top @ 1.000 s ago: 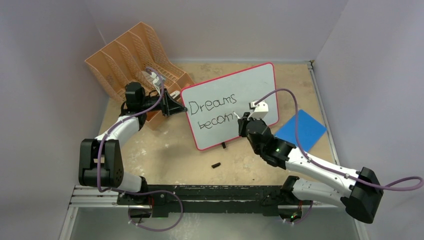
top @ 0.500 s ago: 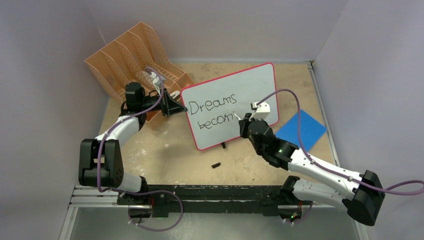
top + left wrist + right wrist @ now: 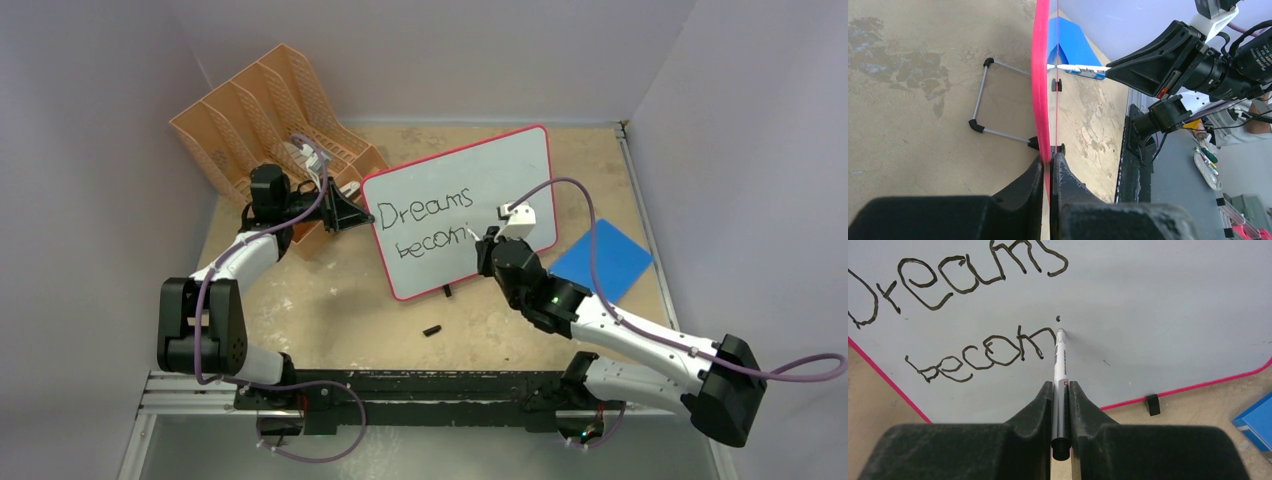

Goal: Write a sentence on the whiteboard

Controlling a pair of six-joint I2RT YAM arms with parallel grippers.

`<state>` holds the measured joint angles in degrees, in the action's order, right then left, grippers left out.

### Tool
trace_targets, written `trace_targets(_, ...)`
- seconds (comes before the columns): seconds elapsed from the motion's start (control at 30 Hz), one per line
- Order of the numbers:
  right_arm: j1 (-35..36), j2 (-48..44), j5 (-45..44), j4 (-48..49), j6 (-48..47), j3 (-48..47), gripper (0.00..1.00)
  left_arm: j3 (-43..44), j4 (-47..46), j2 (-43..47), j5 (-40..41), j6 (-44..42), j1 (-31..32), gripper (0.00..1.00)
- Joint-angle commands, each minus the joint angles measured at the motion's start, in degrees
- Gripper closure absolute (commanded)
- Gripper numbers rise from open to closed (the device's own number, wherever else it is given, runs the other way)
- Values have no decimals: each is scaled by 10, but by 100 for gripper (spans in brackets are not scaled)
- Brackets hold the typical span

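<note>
The sentence [image 3: 1020,342] is standing at "Dreams" on its first line and "becom" on its second, with a loose dot just past the m, so I am judging the stem of the i to be the stroke in hand. The marker [image 3: 1060,360] is touching its tip to the whiteboard [image 3: 500,170] right under that dot.

To do this well, I am planning a short, straight pull down to the baseline of "becom". It needs to be light enough that the whiteboard is not rocking, with a clean lift before the n. The second line is climbing a little to the right, so I am aiming to follow that slant and leave room below for a third line.

The strokes are showing thin, black and slightly shaky on a white face inside a red-pink frame. The whiteboard is standing tilted in the middle of the desk [image 3: 330,290] on small black feet [image 3: 1151,404].

My right end effector [image 3: 1061,385] is pinching the marker barrel tight. My left end effector [image 3: 1050,160] is clamping the whiteboard's left edge, bracing it.

A blue pad [image 3: 600,260] is lying just right of the whiteboard, an orange rack [image 3: 270,110] is standing behind the left arm, and a small black piece [image 3: 432,329] is lying in front.
</note>
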<state>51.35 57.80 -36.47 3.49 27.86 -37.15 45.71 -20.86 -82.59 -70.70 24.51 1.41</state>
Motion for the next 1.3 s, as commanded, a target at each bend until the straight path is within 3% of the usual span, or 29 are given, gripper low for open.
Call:
trace_targets(0.0, -2, 2, -8, 7, 7, -6, 100, 17, -19, 11, 4, -10, -6, 100)
trace_targets(0.73, -1, 22, 11, -72, 63, -23, 100, 17, -19, 10, 5, -10, -7, 100)
trace_targets(1.27, -2, -30, -16, 11, -11, -26, 100, 25, 5, 9, 5, -25, -6, 100)
